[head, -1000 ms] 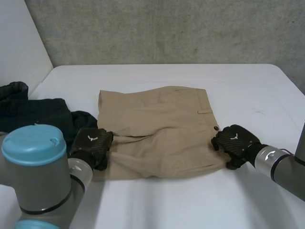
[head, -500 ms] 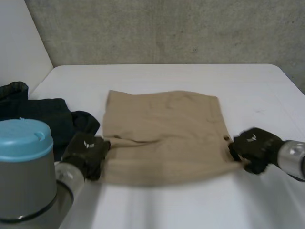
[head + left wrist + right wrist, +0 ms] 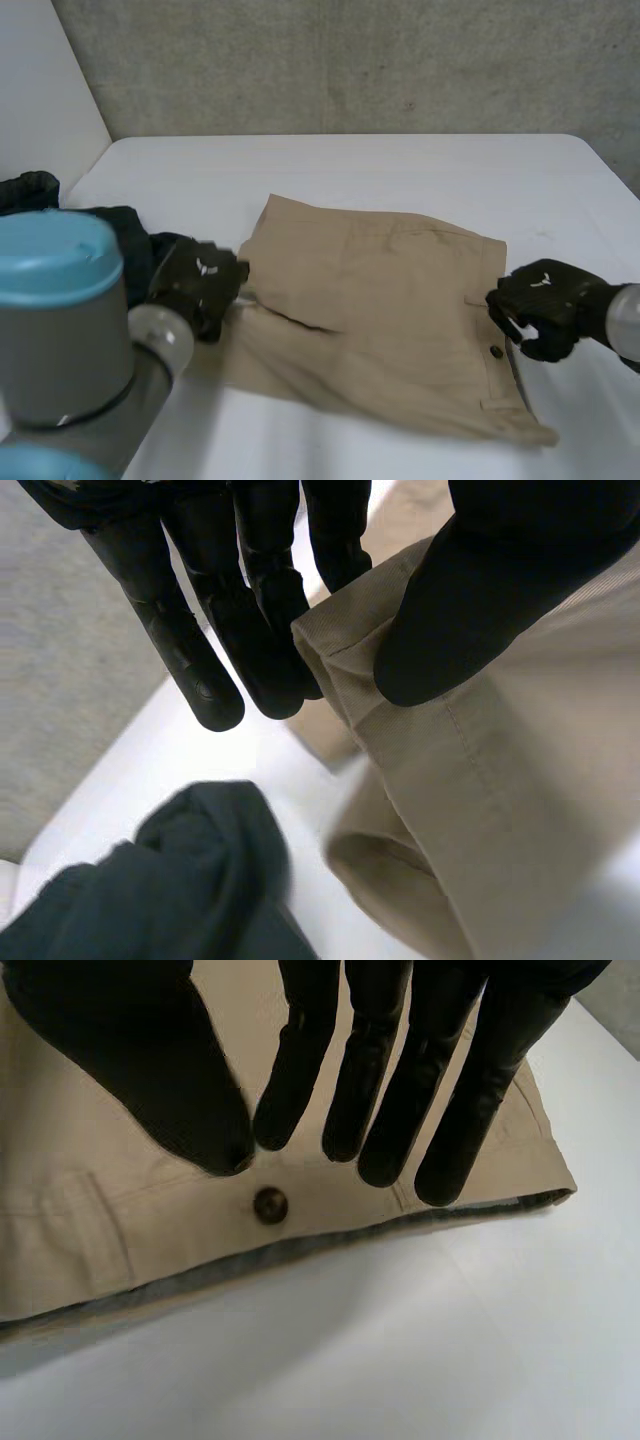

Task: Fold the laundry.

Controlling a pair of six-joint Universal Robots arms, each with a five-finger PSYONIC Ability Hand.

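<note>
Tan shorts [image 3: 380, 310] lie askew on the white table [image 3: 400, 165], waistband toward my right arm. My left hand [image 3: 200, 285] is at the leg-hem edge. In the left wrist view the fingers [image 3: 240, 610] and thumb pinch that folded hem of the shorts [image 3: 480, 780] between them. My right hand [image 3: 545, 305] is at the middle of the waistband. In the right wrist view its straight fingers [image 3: 400, 1070] and thumb hover over the shorts [image 3: 100, 1210] just above a brown button [image 3: 268, 1205], and the waistband edge there stands slightly off the table.
A heap of dark garments [image 3: 130, 245] lies beside my left hand, also under it in the left wrist view as dark cloth [image 3: 170, 880]. A grey wall backs the table. Bare tabletop stretches behind the shorts and in front of them.
The shorts have slid to the right and turned, the waistband end swinging toward me. My left hand rose a little with the hem; the right hand shifted right.
</note>
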